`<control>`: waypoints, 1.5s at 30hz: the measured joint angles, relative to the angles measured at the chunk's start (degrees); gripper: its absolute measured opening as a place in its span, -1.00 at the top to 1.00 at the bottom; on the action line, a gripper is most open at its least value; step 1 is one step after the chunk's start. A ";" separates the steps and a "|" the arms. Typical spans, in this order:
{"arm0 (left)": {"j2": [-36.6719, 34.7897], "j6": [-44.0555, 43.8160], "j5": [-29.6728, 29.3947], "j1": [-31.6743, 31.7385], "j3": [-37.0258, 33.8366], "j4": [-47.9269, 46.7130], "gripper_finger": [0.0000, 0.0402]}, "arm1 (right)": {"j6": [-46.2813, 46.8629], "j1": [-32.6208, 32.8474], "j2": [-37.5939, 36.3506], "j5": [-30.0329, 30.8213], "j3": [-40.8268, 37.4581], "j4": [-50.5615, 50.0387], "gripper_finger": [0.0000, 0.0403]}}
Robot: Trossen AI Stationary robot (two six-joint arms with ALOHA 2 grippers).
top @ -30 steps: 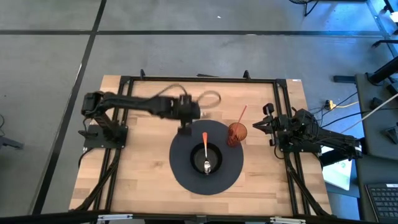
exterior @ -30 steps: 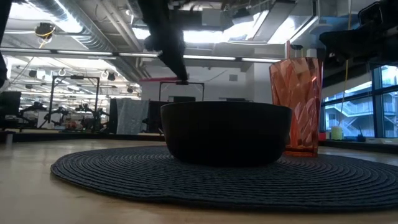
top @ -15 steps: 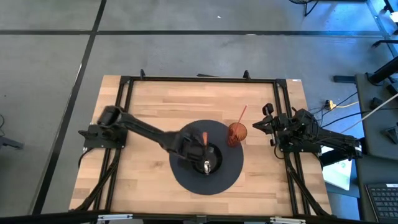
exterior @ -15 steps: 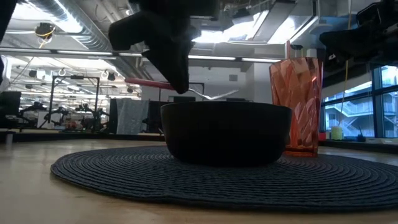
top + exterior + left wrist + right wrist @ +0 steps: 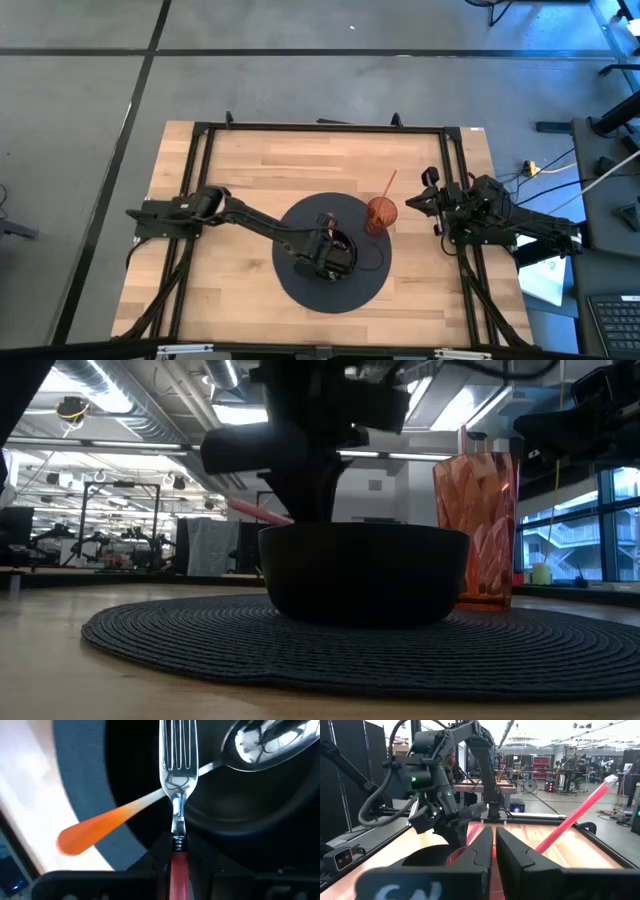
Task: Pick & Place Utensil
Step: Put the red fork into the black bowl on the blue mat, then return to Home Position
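Bowl (image 5: 338, 257) mouth crowded: left claw (image 5: 325, 252), fork (image 5: 177, 767), spoon (image 5: 210, 762). Tumbler (image 5: 380, 214) just beside. Open surface (image 5: 240, 160) beyond mat (image 5: 300, 285).

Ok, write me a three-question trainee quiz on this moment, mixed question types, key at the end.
1. True or false: the left pincer holds a fork over the bowl.
2. Multiple choice: where is the orange-handled spoon? A) in the cup B) resting in the bowl, handle over its rim C) on the bare table
3. Fill in: the straw stands in the orange ___.

Key: 1 true; 2 B; 3 cup. The right pincer waits near the table's right edge, fingers together.
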 joint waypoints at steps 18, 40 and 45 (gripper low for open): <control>0.35 -0.77 1.75 -0.13 0.45 -0.50 0.35 | -0.11 0.00 0.00 -0.59 0.00 -0.14 0.88; -53.46 4.45 12.74 1.57 -39.18 38.11 0.97 | -0.25 0.00 -0.01 -1.16 0.00 -0.27 0.88; -76.07 -0.02 12.23 9.12 -65.54 61.36 0.99 | -0.63 0.00 0.01 -1.05 0.00 -0.18 0.89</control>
